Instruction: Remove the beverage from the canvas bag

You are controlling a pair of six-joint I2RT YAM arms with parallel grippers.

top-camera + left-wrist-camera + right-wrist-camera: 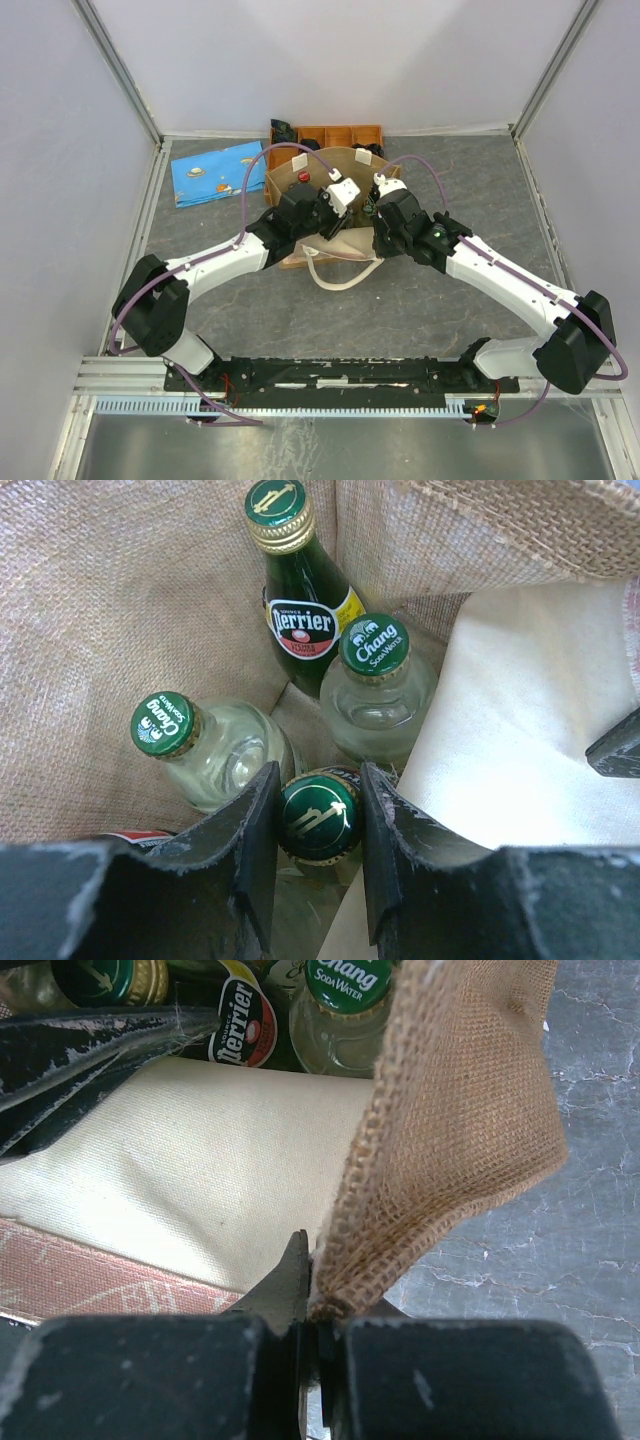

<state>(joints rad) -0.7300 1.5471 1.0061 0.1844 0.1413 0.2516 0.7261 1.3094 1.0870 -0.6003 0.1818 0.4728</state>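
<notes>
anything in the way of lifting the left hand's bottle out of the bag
Nothing visible. The left hand grips the green-capped bottle at its cap; the Chang bottles and the Perrier bottle stand beside it, not over it. The right hand pinches the canvas bag at its rim.

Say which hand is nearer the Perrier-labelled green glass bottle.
Left: the left hand grips a green-capped bottle near the Perrier-labelled bottle; the right hand pinches the tan woven bag's rim, farther off.

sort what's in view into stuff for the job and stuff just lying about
For the job:
- canvas bag
- green-capped bottle, clamped in the left gripper
- right gripper, pinching the bag's edge
- Perrier bottle and Chang bottles, inside the bag

Lying about:
- orange tray
- blue pouch
</notes>
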